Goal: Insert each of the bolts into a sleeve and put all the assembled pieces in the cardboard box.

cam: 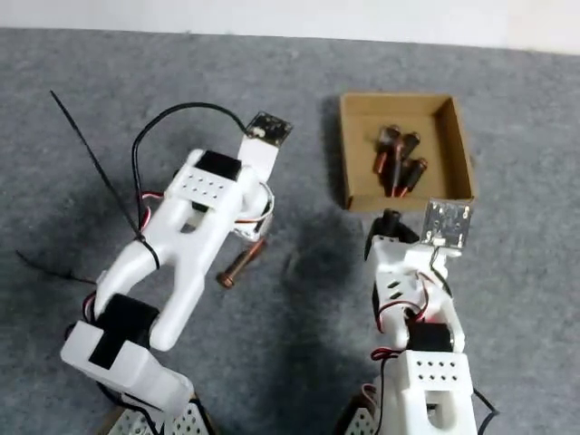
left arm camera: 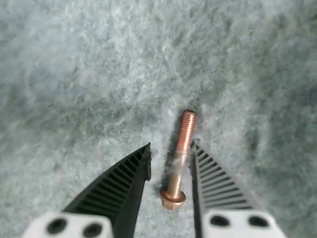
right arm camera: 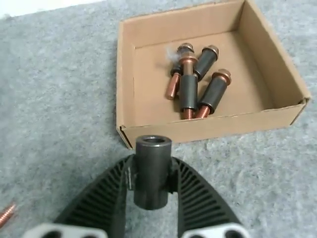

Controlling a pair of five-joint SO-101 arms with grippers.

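Note:
A copper bolt [left arm camera: 179, 157] lies flat on the grey carpet between the fingers of my open left gripper [left arm camera: 170, 147], clear of both. From above, the bolt [cam: 237, 265] sticks out from under the left gripper [cam: 256, 234]. My right gripper [right arm camera: 151, 166] is shut on a black sleeve [right arm camera: 151, 173], held with its open bore facing the wrist camera, just in front of the cardboard box [right arm camera: 213, 129]. In the high view the sleeve [cam: 390, 218] sits just short of the box [cam: 345, 149]. Several assembled pieces [right arm camera: 195, 84] lie in the box.
A long black cable tie [cam: 91, 163] lies on the carpet left of the left arm. The carpet between the two arms [cam: 308, 299] is bare. The bolt's tip [right arm camera: 5, 216] shows far off to the side in the right wrist view.

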